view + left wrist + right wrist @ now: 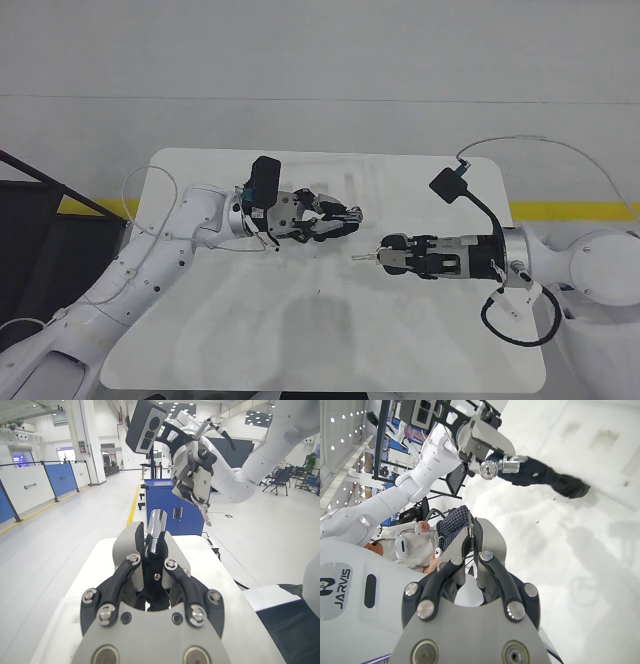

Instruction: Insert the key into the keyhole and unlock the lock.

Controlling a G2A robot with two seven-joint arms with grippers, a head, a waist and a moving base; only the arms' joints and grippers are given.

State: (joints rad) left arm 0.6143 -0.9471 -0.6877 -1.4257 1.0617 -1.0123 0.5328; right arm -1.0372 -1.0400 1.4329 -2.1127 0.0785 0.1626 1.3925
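Note:
My left gripper (350, 214) is shut on the lock (156, 522), a chrome cylinder on a black body, and holds it above the middle of the white table (300, 340). In the right wrist view the lock's round keyhole face (488, 470) is turned toward me. My right gripper (385, 258) is shut on the silver key (205, 513), whose blade sticks out past the fingertips. The key's tip (360, 258) points left and sits a little nearer the table's front edge than the lock, with a gap between them. My own right gripper (471, 531) shows the key edge-on.
A white foam pad with shallow rectangular recesses (582, 437) lies on the far part of the table behind the lock. Each arm carries a black camera bracket (263, 180) above its wrist. Bare table surface stretches toward the front edge (330, 385).

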